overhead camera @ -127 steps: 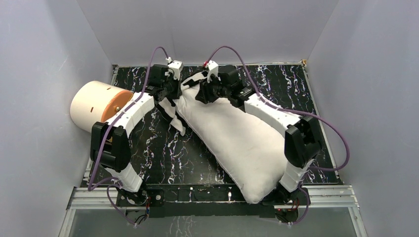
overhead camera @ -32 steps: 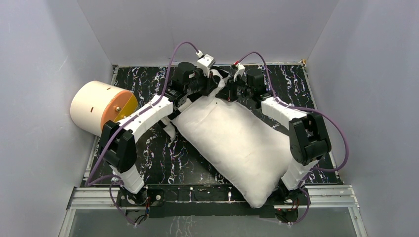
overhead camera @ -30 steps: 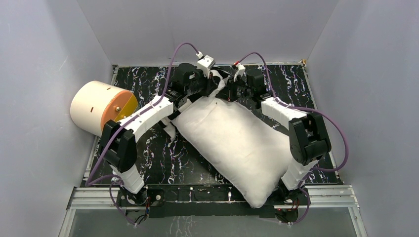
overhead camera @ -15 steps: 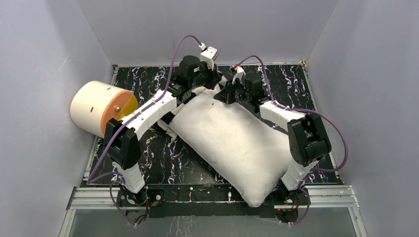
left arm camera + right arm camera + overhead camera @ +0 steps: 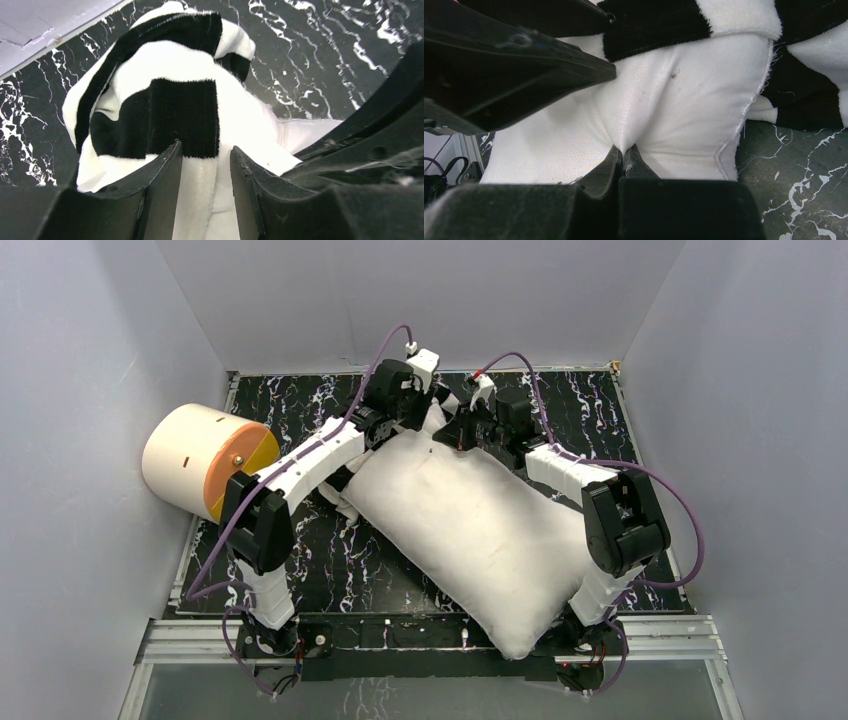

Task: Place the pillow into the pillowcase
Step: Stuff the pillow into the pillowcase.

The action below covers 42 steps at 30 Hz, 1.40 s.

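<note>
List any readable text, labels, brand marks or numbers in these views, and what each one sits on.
No readable text in any view.
pillow: plain white, no print or tag showing.
pillowcase: black and white stripes only.
cream cylinder: a few tiny dark marks on its side, too small to read as anything.
tabletop: white veining only, no lettering.

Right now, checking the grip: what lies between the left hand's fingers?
The pillowcase shows in the gap of the open left hand, in the left wrist view.
</note>
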Available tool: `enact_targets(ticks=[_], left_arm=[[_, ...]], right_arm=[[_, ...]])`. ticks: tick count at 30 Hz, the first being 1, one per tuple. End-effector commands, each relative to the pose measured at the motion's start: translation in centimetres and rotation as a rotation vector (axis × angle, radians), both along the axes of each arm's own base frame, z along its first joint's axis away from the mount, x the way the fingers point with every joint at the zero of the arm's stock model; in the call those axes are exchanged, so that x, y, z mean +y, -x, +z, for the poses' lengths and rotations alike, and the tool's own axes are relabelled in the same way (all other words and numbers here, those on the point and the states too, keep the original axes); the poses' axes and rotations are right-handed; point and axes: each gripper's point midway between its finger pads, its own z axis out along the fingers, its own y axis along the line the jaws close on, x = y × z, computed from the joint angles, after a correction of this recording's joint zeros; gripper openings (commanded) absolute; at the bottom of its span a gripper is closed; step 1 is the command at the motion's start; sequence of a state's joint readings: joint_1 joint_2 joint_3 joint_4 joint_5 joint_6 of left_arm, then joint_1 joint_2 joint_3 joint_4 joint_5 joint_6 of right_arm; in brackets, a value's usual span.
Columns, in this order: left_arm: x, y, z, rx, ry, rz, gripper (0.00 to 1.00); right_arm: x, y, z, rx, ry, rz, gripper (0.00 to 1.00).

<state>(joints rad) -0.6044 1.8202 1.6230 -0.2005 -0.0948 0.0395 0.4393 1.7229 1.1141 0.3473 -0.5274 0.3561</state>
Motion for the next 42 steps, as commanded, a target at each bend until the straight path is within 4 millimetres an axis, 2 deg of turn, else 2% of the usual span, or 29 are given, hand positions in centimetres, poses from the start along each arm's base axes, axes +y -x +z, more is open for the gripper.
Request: enact_targets(ticks=[1, 2, 6, 9, 11, 14, 16, 19, 22, 24, 27, 30, 33, 35, 38, 40, 42], left_arm=[[0.7, -0.7, -0.4, -0.003, -0.066, 0.019, 0.38], [0.5, -0.8, -0.2, -0.002, -0.061, 0.015, 0.35], [-1.0, -1.0, 1.9, -0.017, 0.013, -0.023, 0.02], [-2.3, -0.7, 3.9, -0.023, 0.075, -0.070, 0.00], [-3.7, 0.2, 6.0, 0.001, 0.179, -0.105, 0.00], [-7.0, 3.2, 9.8, 0.057, 0.392, -0.242, 0.00], [-8.3, 4.7, 11.1, 0.075, 0.478, -0.296, 0.00], [-8.6, 5.6, 9.3, 0.128, 0.486, -0.301, 0.00], [-8.7, 6.4, 5.6, 0.206, 0.480, -0.297, 0.00], [-9.0, 7.0, 4.3, 0.232, 0.507, -0.321, 0.00], [-10.1, 6.6, 5.1, 0.185, 0.579, -0.376, 0.00], [-11.8, 4.4, 6.5, 0.170, 0.591, -0.417, 0.00], [-12.8, 2.7, 5.5, 0.207, 0.568, -0.418, 0.00], [-12.6, 2.3, 5.0, 0.228, 0.574, -0.401, 0.08], [-10.7, 2.5, 3.4, 0.252, 0.541, -0.338, 0.18], [-9.1, 2.4, 3.3, 0.249, 0.535, -0.299, 0.27], [-7.1, 2.2, 3.5, 0.249, 0.529, -0.254, 0.36]], right_arm=[[0.9, 0.8, 3.0, -0.071, -0.044, 0.054, 0.00], [0.8, 0.7, 3.0, -0.071, -0.041, 0.052, 0.00], [0.9, 0.6, 2.8, -0.065, -0.041, 0.053, 0.00], [1.0, 0.5, 2.5, -0.058, -0.044, 0.054, 0.00], [1.1, 0.4, 2.3, -0.056, -0.043, 0.054, 0.00], [1.0, 0.1, 2.2, -0.063, -0.039, 0.037, 0.00], [0.9, -0.2, 2.4, -0.071, -0.046, 0.018, 0.00], [0.4, -1.3, 3.0, -0.077, -0.070, -0.048, 0.00], [-1.5, -3.7, 3.9, -0.074, -0.118, -0.187, 0.00], [-3.1, -5.5, 4.7, -0.072, -0.160, -0.280, 0.00], [-5.0, -7.9, 5.6, -0.070, -0.213, -0.378, 0.00], [-6.8, -10.3, 5.8, -0.071, -0.225, -0.476, 0.00], [-8.2, -11.6, 5.5, -0.058, -0.234, -0.492, 0.00], [-8.7, -11.4, 5.1, -0.073, -0.184, -0.475, 0.03], [-9.2, -10.0, 4.5, -0.075, -0.099, -0.442, 0.18], [-9.2, -8.4, 5.1, -0.088, -0.075, -0.401, 0.30], [-8.9, -6.9, 6.2, -0.106, -0.062, -0.346, 0.47]])
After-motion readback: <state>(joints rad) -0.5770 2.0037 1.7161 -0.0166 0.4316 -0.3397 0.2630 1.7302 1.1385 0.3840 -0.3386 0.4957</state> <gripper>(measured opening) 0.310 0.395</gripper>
